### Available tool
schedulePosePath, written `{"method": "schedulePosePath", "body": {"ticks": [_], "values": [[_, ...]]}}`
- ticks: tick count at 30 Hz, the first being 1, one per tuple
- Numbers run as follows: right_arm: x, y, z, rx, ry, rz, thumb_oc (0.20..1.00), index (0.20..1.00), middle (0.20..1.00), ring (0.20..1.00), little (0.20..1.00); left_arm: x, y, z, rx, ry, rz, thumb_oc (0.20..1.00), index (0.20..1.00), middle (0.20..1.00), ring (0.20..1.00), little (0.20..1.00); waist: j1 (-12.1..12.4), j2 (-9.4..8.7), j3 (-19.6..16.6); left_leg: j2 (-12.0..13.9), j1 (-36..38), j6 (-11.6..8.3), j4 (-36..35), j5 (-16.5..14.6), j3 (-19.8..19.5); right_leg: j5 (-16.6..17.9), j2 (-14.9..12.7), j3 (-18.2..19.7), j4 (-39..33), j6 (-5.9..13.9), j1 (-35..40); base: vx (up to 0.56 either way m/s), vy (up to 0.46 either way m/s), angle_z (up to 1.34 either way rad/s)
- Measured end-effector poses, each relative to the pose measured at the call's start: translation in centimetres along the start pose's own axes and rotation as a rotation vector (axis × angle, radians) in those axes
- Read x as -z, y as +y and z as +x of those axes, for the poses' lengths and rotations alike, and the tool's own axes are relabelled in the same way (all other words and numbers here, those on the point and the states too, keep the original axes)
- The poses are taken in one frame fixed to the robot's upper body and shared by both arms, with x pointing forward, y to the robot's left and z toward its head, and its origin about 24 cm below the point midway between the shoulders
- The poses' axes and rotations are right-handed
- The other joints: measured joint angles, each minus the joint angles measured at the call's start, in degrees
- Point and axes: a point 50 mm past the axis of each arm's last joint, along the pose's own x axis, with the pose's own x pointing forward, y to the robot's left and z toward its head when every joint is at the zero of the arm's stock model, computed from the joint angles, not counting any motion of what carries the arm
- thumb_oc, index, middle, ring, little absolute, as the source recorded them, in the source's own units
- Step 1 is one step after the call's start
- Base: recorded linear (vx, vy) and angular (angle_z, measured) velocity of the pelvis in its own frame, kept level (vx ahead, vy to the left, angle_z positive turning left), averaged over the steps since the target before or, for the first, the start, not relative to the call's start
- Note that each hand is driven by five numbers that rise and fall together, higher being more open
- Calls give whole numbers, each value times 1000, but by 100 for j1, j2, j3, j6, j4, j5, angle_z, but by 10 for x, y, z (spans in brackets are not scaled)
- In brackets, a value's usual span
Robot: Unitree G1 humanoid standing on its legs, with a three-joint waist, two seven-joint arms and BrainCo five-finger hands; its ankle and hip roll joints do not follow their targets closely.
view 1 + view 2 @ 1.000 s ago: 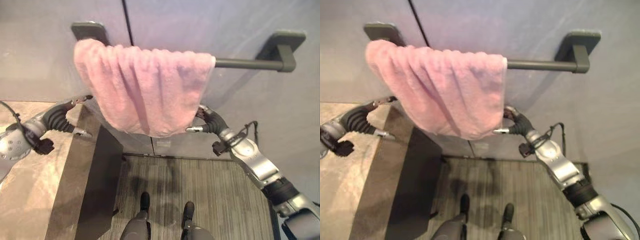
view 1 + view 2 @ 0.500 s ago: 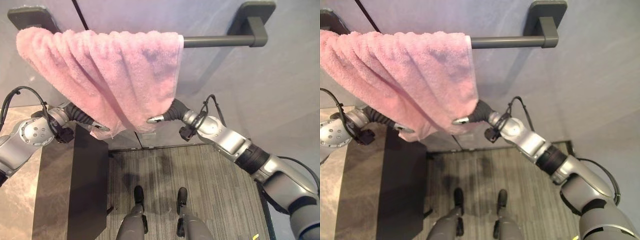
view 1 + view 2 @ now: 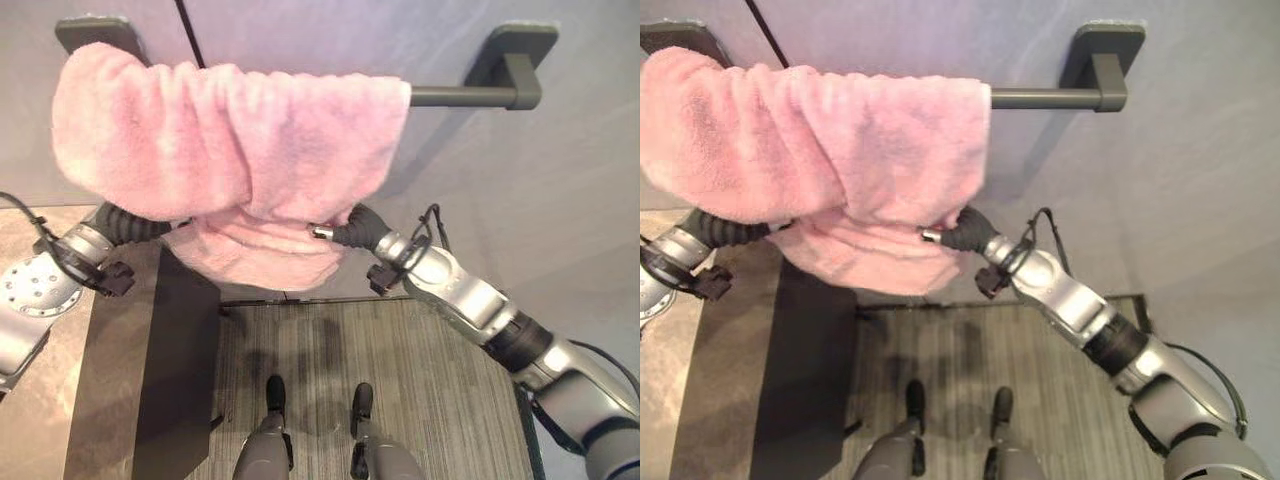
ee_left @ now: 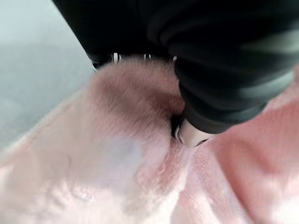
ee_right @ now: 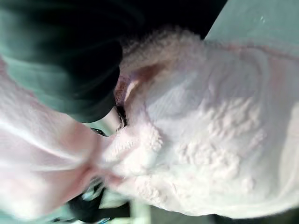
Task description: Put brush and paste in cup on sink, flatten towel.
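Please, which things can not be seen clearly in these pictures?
- Left hand fingers: buried in the towel, wrist view.
- Right hand fingers: tucked behind the towel's lower fold, eye views; grip unclear.
- Rail: left part covered by the towel.
- Counter: cut off by the left edge.

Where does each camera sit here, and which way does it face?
Left eye view: on the head, looking down at the pink towel over the wall-mounted towel bar; both arms reach in, the left hand and right hand at the cloth.
Right eye view: beside it, the same scene slightly shifted.
Left wrist view: on the left wrist, very close; dark ribbed cover pressed into the towel.
Right wrist view: on the right wrist, likewise buried in cloth.
Shared: all four show the towel.
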Motion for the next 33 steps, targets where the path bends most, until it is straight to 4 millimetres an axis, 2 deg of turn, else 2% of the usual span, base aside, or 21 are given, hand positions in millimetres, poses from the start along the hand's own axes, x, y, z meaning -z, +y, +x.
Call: {"method": "schedulePosePath", "body": {"ticks": [1, 2, 3, 4, 5, 7, 8, 10, 12, 13, 15, 16, 17, 20, 22, 25, 26, 27, 29, 31, 33], "values": [[-16, 1, -18, 22, -109, 63, 200, 200, 200, 200, 200, -3, -6, -10, -61, -45, -124, 398, 398, 398, 398, 398, -10, 7, -1, -13, -23, -7, -1, 5, -75, -25, -15, -77, -1, -7, 20, 6, -16, 21], [-17, 3, -25, 40, -150, 112, 200, 200, 200, 200, 200, 1, -12, -14, -101, -67, -221, 398, 398, 398, 398, 398, -4, 11, -2, -12, -11, -7, 2, 8, -97, -26, -13, -106, 0, -9, 47, 5, -16, 20], [-11, 3, -28, 71, -168, 157, 200, 200, 200, 200, 200, 11, -24, -15, -138, -56, -342, 564, 564, 564, 564, 564, -4, 20, -3, -12, 77, -9, 2, 8, -115, -32, -10, -117, -1, -17, 141, -5, -11, 9], [-3, 3, -27, 80, -142, 185, 200, 200, 200, 200, 200, 23, -35, -15, -132, -8, -409, 545, 545, 545, 545, 545, -10, 10, -9, -8, 139, -10, 0, 8, -121, -40, -4, -119, -2, -20, 204, 0, 0, 0], [13, 6, -22, 82, -89, 216, 200, 200, 200, 200, 200, 37, -52, -18, -38, 94, -405, 200, 200, 200, 200, 200, 2, -25, -31, 8, 145, -26, -3, -3, -120, -86, 1, -119, -2, -20, 212, 0, 0, 0], [45, 3, -16, 173, 36, 245, 200, 200, 200, 200, 200, 32, -70, -12, 131, 128, -332, 200, 200, 200, 200, 200, -17, -28, -35, 5, 168, -62, -3, -13, -191, -114, 10, -138, -3, -18, 271, -8, -6, 12], [45, 3, -21, 178, 57, 237, 200, 200, 200, 200, 200, 19, -73, -7, 130, 52, -381, 200, 200, 200, 200, 200, 28, -15, -27, -8, 141, -65, -3, -12, -199, -117, -7, -140, -3, 4, 244, 0, 1, 16], [35, 11, -34, 173, -28, 332, 200, 200, 200, 200, 200, 10, -81, -5, 61, -30, -550, 200, 200, 200, 200, 200, 59, 30, -68, -36, 178, -60, -4, -14, -208, -109, -45, -159, -4, -5, 297, 30, -4, 5], [31, 18, -42, 193, -79, 375, 200, 200, 200, 200, 200, 16, -90, -9, 6, -26, -639, 200, 200, 200, 200, 200, -4, 48, -141, -51, 184, -36, -4, -25, -209, -117, -60, -166, -3, -1, 308, 17, -3, 0], [33, 19, -45, 230, -96, 392, 200, 200, 200, 200, 200, 24, -106, -12, -7, 25, -679, 200, 200, 200, 200, 200, -89, 76, -164, -67, 221, -9, -4, -12, -209, -106, -75, -181, -3, -4, 341, 0, 0, 0], [42, 14, -44, 296, -60, 372, 200, 200, 200, 200, 200, 20, -108, -6, 71, 33, -549, 200, 200, 200, 200, 200, -169, 72, -168, -63, 259, -8, -4, -11, -223, -107, -68, -215, -2, -4, 386, -9, 13, 3], [37, 10, -47, 307, -67, 344, 200, 200, 200, 200, 200, 15, -104, -6, 52, 6, -552, 200, 200, 200, 200, 200, -198, 74, -166, -67, 244, -9, -4, -14, -217, -108, -72, -211, -2, -2, 366, 0, 0, 0], [20, 6, -55, 310, -126, 312, 200, 200, 200, 200, 200, 10, -95, -7, -29, -50, -608, 200, 200, 200, 200, 200, -202, 117, -170, -91, 236, 3, -6, -11, -217, -103, -98, -212, -2, 5, 367, 0, 0, 0], [22, 8, -61, 329, -158, 316, 200, 200, 200, 200, 200, 38, -121, -17, -106, 85, -711, 200, 200, 200, 200, 200, -281, 186, -417, -108, 312, 36, -6, -45, -182, -125, -108, -153, -3, 32, 415, 0, -1, -5], [31, 2, -65, 367, -83, 240, 200, 200, 200, 200, 200, 33, -115, -18, 9, 108, -494, 200, 200, 200, 200, 200, -325, 164, -400, -81, 324, 35, -7, -50, -164, -127, -79, -132, -2, 23, 410, -26, 5, -9], [31, 4, -79, 392, -84, 261, 200, 200, 200, 200, 200, 21, -128, -18, -94, 26, -737, 200, 200, 200, 200, 200, -320, 230, -426, -107, 345, 45, -9, -61, -107, -127, -112, -97, -3, 35, 404, -2, -7, -6], [36, 6, -81, 401, -63, 272, 200, 200, 200, 200, 200, 23, -133, -19, -63, 52, -716, 200, 200, 200, 200, 200, -326, 224, -425, -97, 354, 47, -10, -67, -94, -132, -109, -89, -5, 31, 403, 5, -7, -9], [38, 5, -81, 409, -54, 271, 200, 200, 200, 200, 200, 21, -130, -19, -33, 57, -654, 200, 200, 200, 200, 200, -338, 208, -419, -89, 343, 47, -9, -67, -93, -134, -100, -82, -5, 25, 384, -17, 0, -5], [21, -1, -81, 416, -116, 243, 200, 200, 200, 200, 200, 1, -101, -16, -58, -54, -545, 200, 200, 200, 200, 200, -418, 215, -404, -78, 272, 36, -9, -53, -92, -115, -85, -83, -3, 22, 323, 0, 0, 0], [11, 1, -83, 416, -192, 259, 200, 200, 200, 200, 200, -2, -98, -19, -138, -106, -635, 200, 200, 200, 200, 200, -464, 232, -424, -81, 302, 39, -10, -58, -73, -123, -94, -74, -4, 33, 342, 11, -5, -2], [16, 2, -76, 422, -192, 287, 200, 200, 200, 200, 200, 3, -102, -17, -110, -66, -589, 200, 200, 200, 200, 200, -454, 234, -438, -76, 364, 42, -10, -67, -56, -137, -91, -45, -8, 28, 385, 5, -10, -5]]}}
